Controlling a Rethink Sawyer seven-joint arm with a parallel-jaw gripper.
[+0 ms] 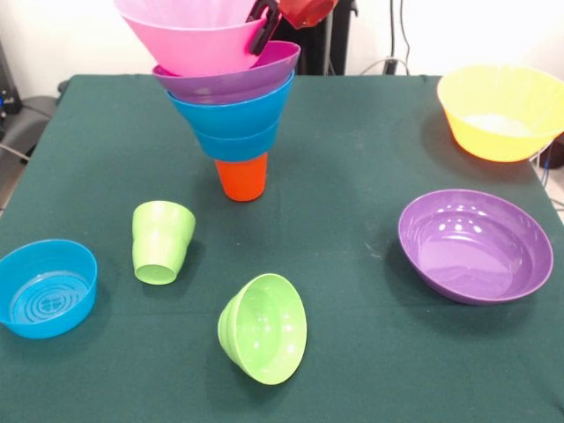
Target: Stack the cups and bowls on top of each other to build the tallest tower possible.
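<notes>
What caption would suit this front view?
Gripper at the pink bowl topping a tower on an orange cup; loose bowls and a green cup wait.

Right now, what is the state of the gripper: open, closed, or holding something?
Gripper: closed on the rim of the pink bowl, which sits on top of the tower.
</notes>
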